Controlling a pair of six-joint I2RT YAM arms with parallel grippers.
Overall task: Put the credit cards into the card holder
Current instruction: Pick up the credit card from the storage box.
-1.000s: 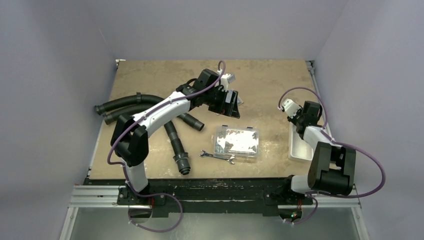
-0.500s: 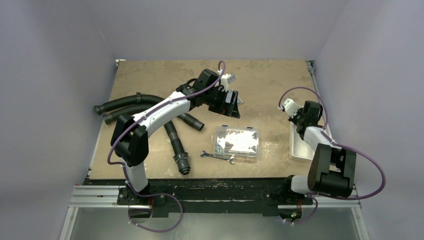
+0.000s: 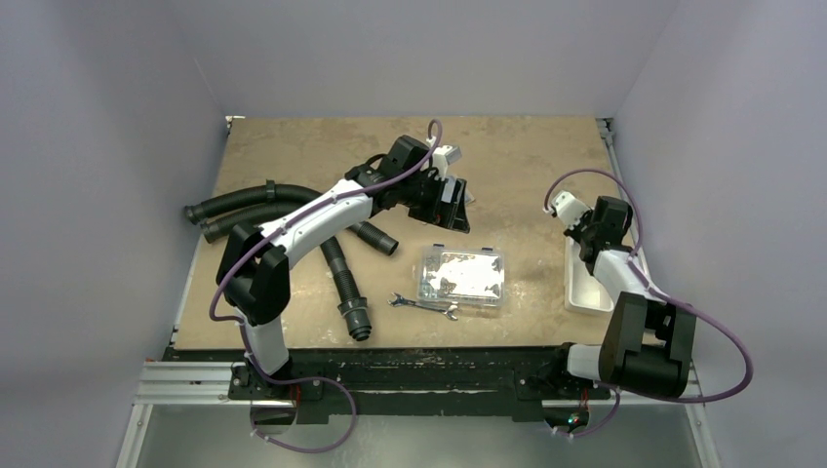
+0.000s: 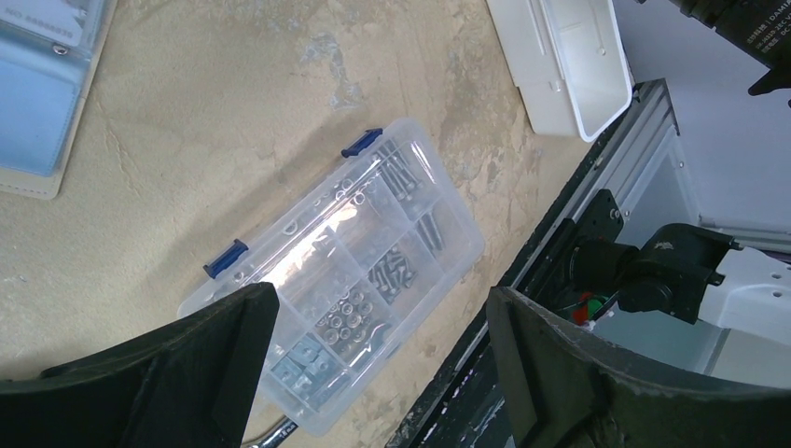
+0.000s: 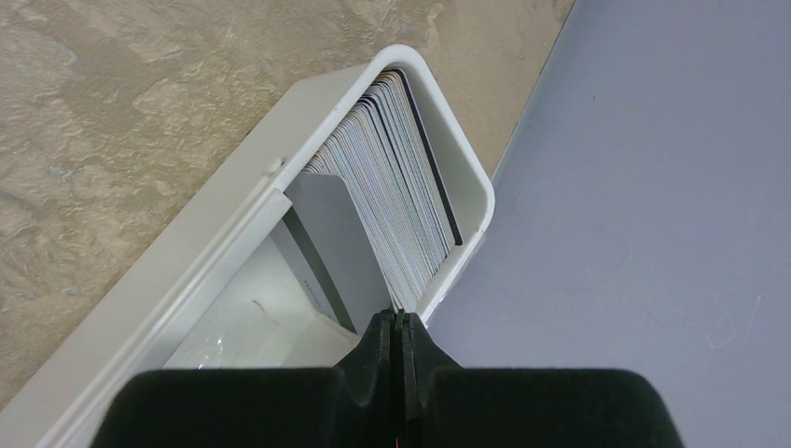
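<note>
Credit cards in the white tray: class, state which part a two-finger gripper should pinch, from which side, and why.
The credit cards stand on edge, packed face to face at one end of the white tray, only thin top edges free. Likely best: pinch one card's top edge, coming down from above.

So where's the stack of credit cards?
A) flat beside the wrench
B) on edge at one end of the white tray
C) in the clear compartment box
B: the right wrist view shows the credit cards packed on edge against the end wall of the white tray, just ahead of the shut right tool.
</note>
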